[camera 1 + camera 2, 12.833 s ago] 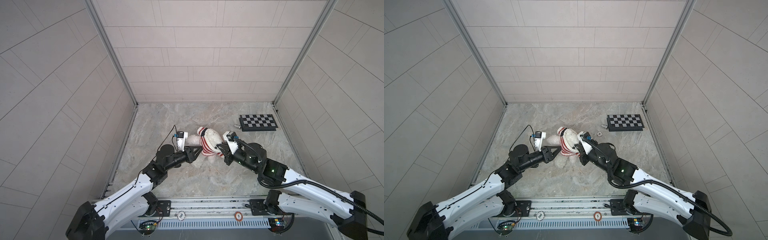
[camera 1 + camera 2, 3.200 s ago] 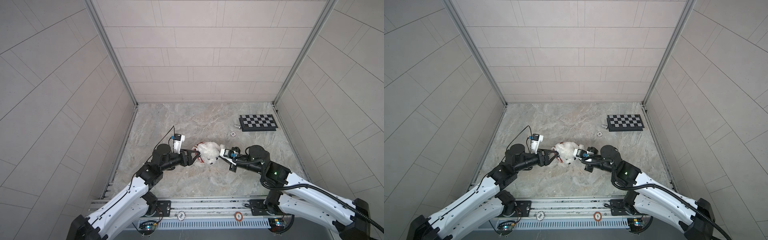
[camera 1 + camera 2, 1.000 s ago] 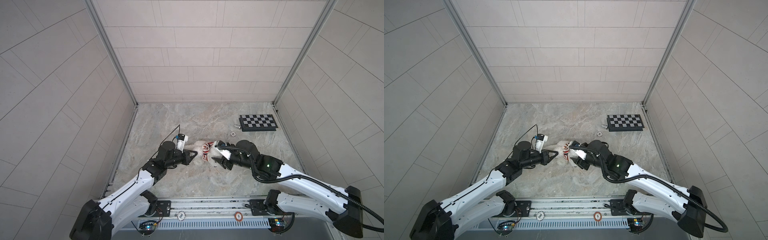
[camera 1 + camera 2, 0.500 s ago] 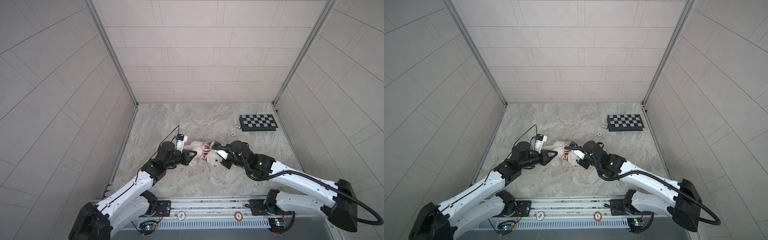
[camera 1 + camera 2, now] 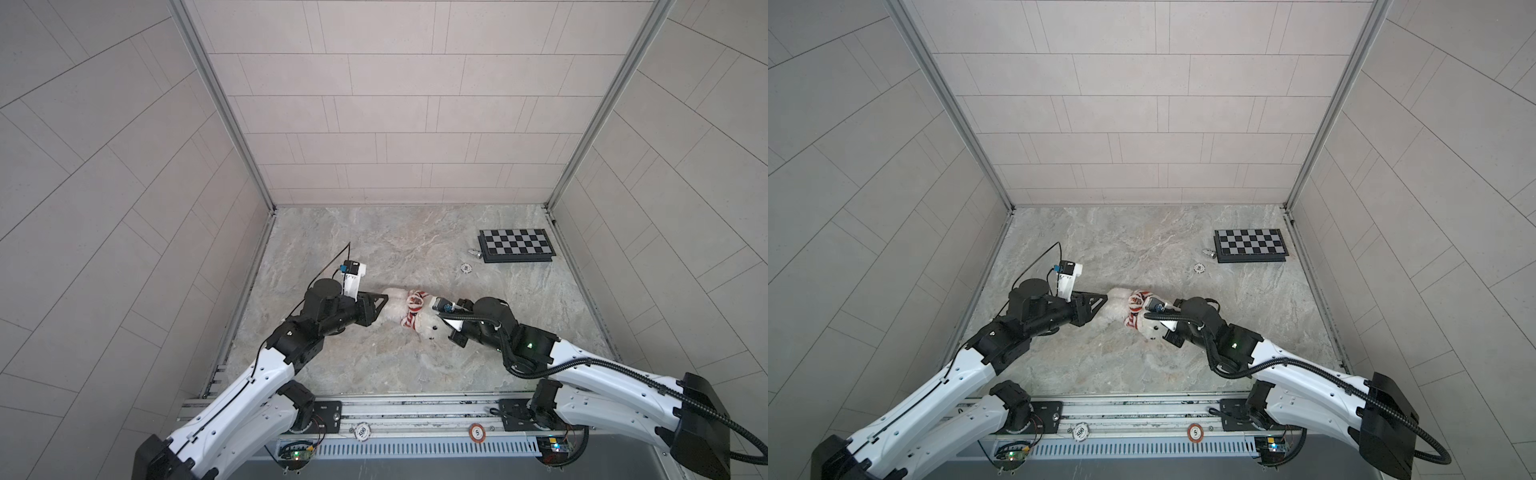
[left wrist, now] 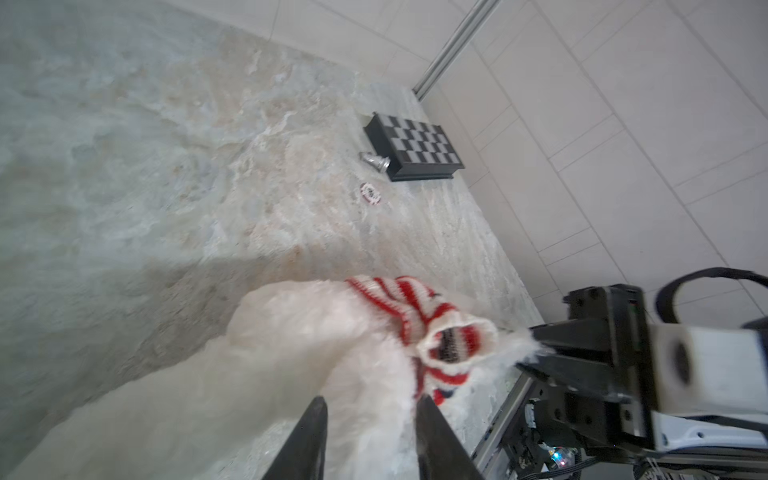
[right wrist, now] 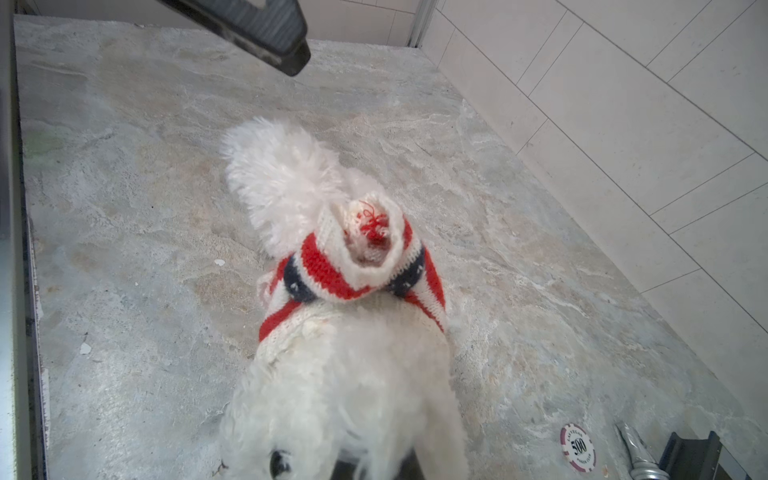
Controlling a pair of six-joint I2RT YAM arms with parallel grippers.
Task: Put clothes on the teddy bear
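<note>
On the left, the left gripper [image 5: 383,301] [image 5: 1104,300] reaches in low over the desk [image 5: 374,365]. In the left wrist view its two fingers [image 6: 311,432] stand apart, with white fur showing in the gap. Its tips are right at the bear's back end, but I cannot tell if they touch the fur.

Next comes the teddy bear [image 5: 394,306] [image 5: 1115,305]. It lies on the desk near the middle, between the two grippers. Its back end points to the left gripper and its head points to the right one. One fluffy limb [image 7: 282,178] sticks out past the clothes.

A red and white striped sweater [image 5: 413,308] [image 5: 1136,311] is bunched up around the bear's middle, just behind the head. In the right wrist view one sleeve [image 7: 370,237] gapes open, and pale fabric with some red thread shows inside it.

Then comes the right gripper [image 5: 444,324] [image 5: 1163,324], pressed up against the bear's head. It is closed tight on the teddy bear. In the left wrist view a tuft of fur is pulled to a point at its tips [image 6: 530,351].

Farther right and toward the back, well apart from the bear, a poker chip [image 5: 466,268] lies flat. Just past it a small silver piece [image 5: 473,252] lies beside a checkered board [image 5: 515,245] near the back right corner.
</note>
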